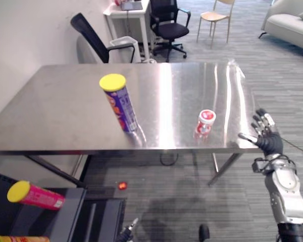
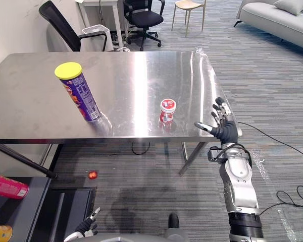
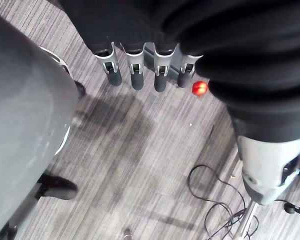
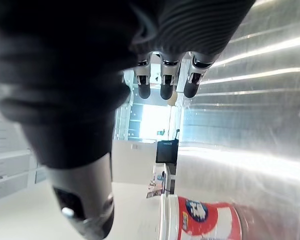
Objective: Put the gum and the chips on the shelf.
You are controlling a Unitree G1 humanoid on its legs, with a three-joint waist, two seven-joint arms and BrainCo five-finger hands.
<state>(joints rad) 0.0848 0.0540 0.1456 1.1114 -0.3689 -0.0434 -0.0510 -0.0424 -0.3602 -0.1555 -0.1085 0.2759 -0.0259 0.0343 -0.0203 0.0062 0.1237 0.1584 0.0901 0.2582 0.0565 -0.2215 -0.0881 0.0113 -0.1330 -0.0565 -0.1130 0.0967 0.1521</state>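
The chips, a tall purple can (image 1: 120,103) with a yellow lid, stand upright near the front of the steel table (image 1: 60,106). The gum, a small red and white tub (image 1: 205,122), sits to the can's right, near the front edge, and also shows close in the right wrist view (image 4: 200,225). My right hand (image 1: 265,136) hovers open, fingers spread, just off the table's front right corner, about a hand's width right of the gum. My left hand (image 3: 135,70) hangs low over the floor with straight fingers and holds nothing. The dark shelf (image 1: 65,212) stands at the lower left.
A pink can (image 1: 35,195) with a yellow lid lies on the shelf, and an orange can (image 1: 10,238) lies below it. A small red ball (image 1: 122,185) lies on the carpet under the table. Office chairs (image 1: 167,25), a white desk (image 1: 129,15) and a sofa (image 1: 290,22) stand behind.
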